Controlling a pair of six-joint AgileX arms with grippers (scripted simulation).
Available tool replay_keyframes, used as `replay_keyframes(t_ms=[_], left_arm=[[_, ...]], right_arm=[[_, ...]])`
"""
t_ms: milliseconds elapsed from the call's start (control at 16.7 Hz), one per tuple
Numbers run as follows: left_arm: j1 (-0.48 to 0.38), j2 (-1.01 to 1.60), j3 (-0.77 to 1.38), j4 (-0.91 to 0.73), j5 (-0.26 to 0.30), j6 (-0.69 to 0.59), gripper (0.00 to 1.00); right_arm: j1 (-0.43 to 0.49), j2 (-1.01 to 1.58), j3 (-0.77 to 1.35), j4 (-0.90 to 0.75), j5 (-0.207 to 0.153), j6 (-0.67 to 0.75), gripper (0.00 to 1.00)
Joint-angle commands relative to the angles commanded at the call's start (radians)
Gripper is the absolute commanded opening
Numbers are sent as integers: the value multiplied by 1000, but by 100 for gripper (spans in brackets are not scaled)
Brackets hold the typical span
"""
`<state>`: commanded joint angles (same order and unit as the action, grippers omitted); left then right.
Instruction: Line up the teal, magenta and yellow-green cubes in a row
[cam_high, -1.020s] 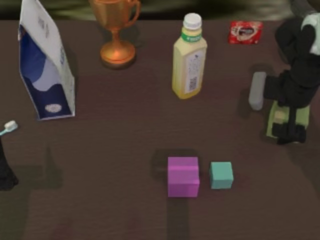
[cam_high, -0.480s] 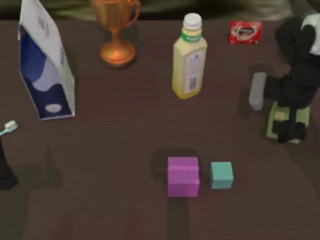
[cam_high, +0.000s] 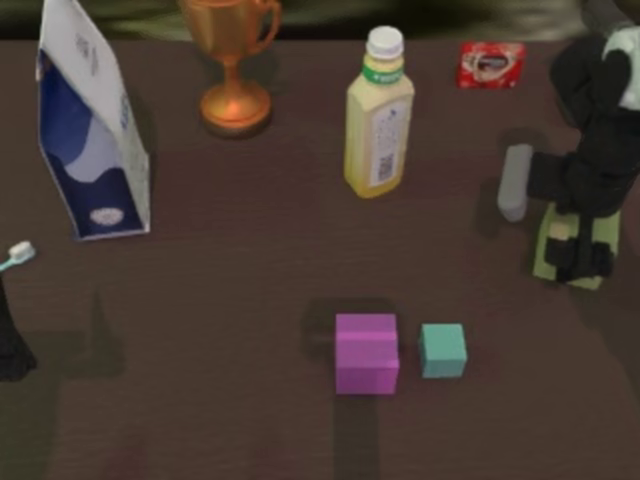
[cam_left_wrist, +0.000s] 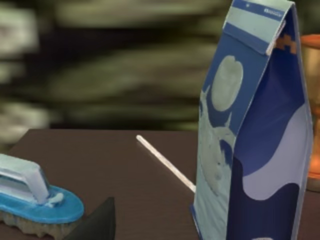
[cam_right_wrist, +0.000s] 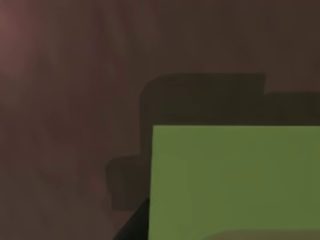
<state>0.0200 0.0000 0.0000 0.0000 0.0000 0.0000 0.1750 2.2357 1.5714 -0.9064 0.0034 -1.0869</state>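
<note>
Near the table's right edge, right end effector (cam_high: 577, 262) straddles the yellow-green cube (cam_high: 543, 250); grip state unclear.

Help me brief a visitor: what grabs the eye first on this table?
The magenta cube and small teal cube sit side by side, apart, near the front centre. At the right edge, the right gripper sits over the yellow-green cube. A trophy, bottle and carton line the back.

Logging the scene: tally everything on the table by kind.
Cubes: 3 (magenta cube, teal cube, yellow-green cube under the right gripper)
Cartons: 1
Trophies: 1
Bottles: 1
Red packets: 1
Scrubbing brushes: 1
Total: 8
</note>
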Motion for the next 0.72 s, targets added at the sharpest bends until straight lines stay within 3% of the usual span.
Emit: replay_keyframes(t_ms=[540, 720], left_arm=[[0, 0, 0, 0, 0, 0, 100], [0, 0, 0, 0, 0, 0, 100]], right_arm=[[1, -11, 2, -11, -2, 4, 0], [5, -31, 51, -81, -2, 1, 0]])
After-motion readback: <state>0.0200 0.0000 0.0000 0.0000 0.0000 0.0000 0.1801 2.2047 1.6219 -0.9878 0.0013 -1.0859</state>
